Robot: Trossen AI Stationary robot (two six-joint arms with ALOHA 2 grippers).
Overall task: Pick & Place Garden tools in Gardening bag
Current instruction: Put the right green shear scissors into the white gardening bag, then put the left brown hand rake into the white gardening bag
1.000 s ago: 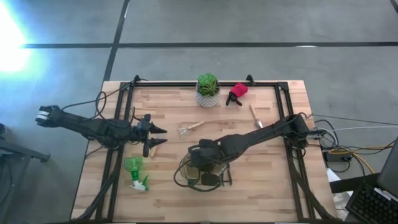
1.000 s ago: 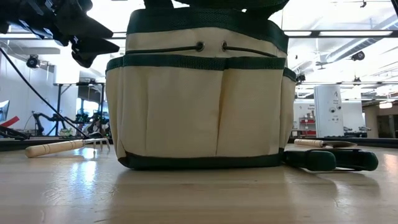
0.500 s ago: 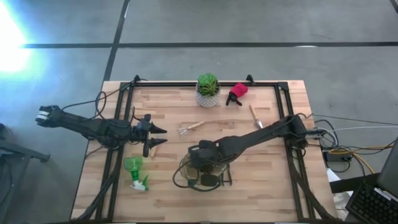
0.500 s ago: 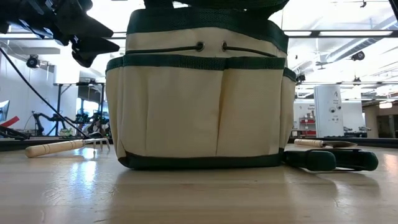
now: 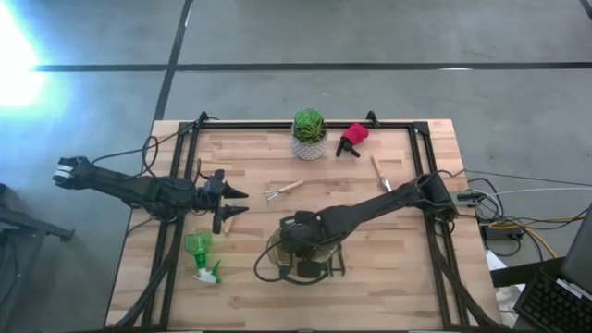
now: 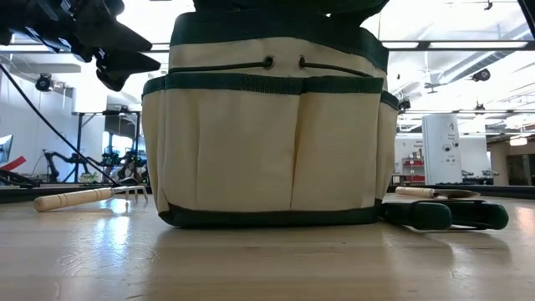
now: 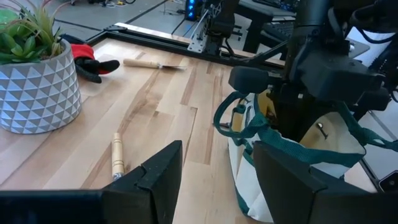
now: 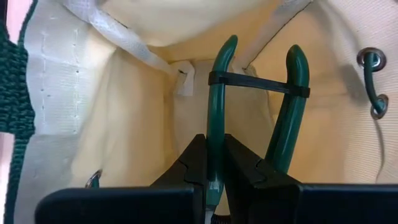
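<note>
**A:** What step is the robot on?

**B:** It is putting a tool away. The right end effector point(image 8: 214, 163) is down inside the bag point(image 5: 301, 256), which sits low in the middle of the high view. Its fingers are pinched tight on one green handle of the pruners point(image 8: 258, 118). The pruners hang inside the cream cloth walls, tips of the handles pointing deeper in.

**A:** So what comes next?

**B:** I think it needs to let go, so the pruners drop to the bottom. Then it should lift straight up, so it does not catch the bag's green straps.

**A:** And the other arm?

**B:** The left end effector point(image 5: 233, 203) waits at the middle left of the high view, just above a wooden stick tool point(image 5: 230, 220). Its fingers are half open and hold nothing.

**A:** What is still out on the counter point(image 5: 407, 277)?

**B:** A fork point(image 5: 282, 191) near the middle, a wooden-handled tool point(image 5: 379, 173) to the upper right, a red and black glove point(image 5: 352, 139) at the top, and a green spray bottle point(image 5: 201, 257) at the lower left. In the low view, another pair of pruners point(image 6: 443, 214) lies at the right, touching the bag. The potted plant point(image 5: 309, 134) at the top stays.

**A:** Any words or labels to read?

**B:** No. I see none on the bag, the tools or the pot.
</note>
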